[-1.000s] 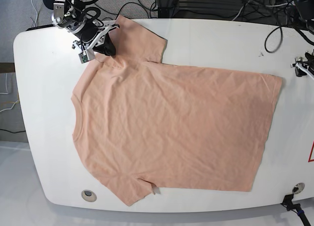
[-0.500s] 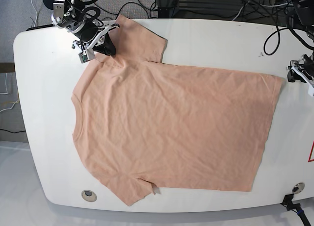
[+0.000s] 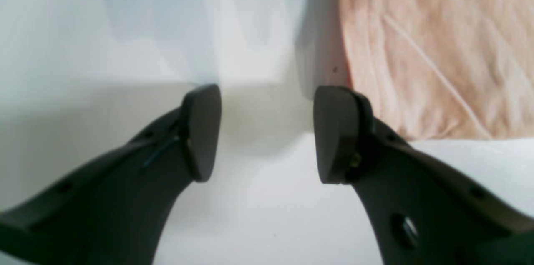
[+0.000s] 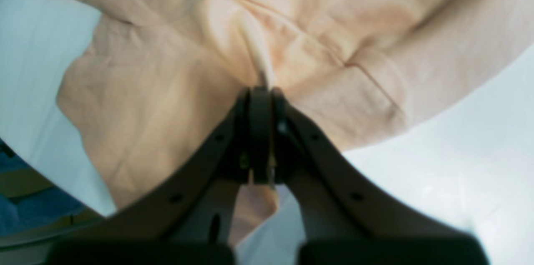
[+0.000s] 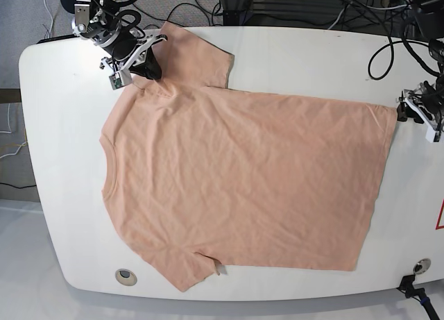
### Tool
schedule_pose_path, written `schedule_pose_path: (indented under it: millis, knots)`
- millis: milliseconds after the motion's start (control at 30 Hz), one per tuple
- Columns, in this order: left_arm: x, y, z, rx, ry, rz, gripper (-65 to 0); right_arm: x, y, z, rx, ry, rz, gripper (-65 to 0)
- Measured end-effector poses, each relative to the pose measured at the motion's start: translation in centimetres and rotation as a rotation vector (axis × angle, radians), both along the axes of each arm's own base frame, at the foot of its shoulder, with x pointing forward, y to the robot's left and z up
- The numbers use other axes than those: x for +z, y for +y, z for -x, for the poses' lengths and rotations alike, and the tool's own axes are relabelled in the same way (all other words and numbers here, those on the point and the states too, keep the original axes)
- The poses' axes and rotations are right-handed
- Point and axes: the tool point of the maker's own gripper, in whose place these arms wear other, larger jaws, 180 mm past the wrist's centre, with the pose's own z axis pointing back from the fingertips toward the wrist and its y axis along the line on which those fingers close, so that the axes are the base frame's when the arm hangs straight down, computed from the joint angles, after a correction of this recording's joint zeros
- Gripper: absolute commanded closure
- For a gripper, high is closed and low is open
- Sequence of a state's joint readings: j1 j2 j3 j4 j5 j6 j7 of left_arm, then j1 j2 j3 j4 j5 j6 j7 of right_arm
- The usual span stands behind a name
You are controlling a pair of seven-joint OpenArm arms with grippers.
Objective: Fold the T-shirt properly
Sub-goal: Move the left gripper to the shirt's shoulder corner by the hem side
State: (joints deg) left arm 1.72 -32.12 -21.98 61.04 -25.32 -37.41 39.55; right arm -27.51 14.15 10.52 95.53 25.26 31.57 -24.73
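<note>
A large peach-pink short-sleeved cotton T-shirt [image 5: 243, 181] lies spread flat and plain side up on a white rounded tabletop [image 5: 62, 112], its collar toward the left of the base view and its bottom hem toward the right, so its long axis runs left to right across the view. The right gripper [image 4: 260, 89], at the shirt's upper left in the base view, has its jaws pressed together on a pinched ridge of fabric at the shoulder beside the upper sleeve. The left gripper [image 3: 267, 131] sits at the opposite end, just beside the upper corner of the hem; its jaws stand apart with only bare tabletop between them. In the left wrist view, the hem corner lies just past the right-hand jaw, touching or nearly touching its outer side rather than lying in the gap. By my judgement, the coming move depends on shifting that gripper sideways toward the cloth so the hem corner comes between the jaws before they close.
</note>
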Motion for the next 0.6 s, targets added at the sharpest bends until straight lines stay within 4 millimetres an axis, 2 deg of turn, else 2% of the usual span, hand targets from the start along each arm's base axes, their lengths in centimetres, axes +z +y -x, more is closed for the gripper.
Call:
schedule_pose_path:
  millis: [400,467,500,600]
  knots:
    - [0.2,-1.4,-0.9,-0.055,0.006,0.019,-31.1,0.0,0.0,0.0,0.002,-0.001,0.001,0.0]
    - [0.3,-2.0,-0.9,-0.048,0.006,0.061,-30.3,0.0,0.0,-0.1,0.002,-0.002,0.001,0.0]
    - [0.6,-3.0,-1.2,-0.039,-0.015,0.124,-31.0,0.1,-0.1,-0.3,0.000,-0.006,0.002,-0.9]
    - [0.4,-3.0,-0.9,-0.030,-0.037,0.119,-31.0,-0.1,-0.4,-0.4,-0.030,0.002,-0.011,-0.9]
